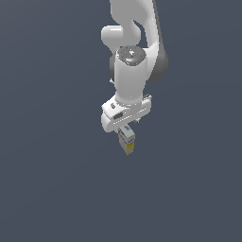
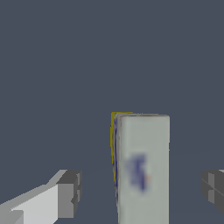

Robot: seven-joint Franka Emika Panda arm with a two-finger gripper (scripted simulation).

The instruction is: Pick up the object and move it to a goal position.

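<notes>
The box (image 2: 143, 170) looks like matt printed cardboard; the arm (image 1: 132, 61) is smooth, glossy white plastic; the end effector's pads (image 2: 72, 192) look dull grey.

My arm (image 1: 134, 56) is glossy white with dark grey joints. The box (image 2: 142, 170) is pale grey-white on its broad face, with a blurred blue-purple mark and a yellow edge. My fingertips (image 2: 70, 192) have dark grey pads on white fingers. All around is flat slate blue-grey.
</notes>
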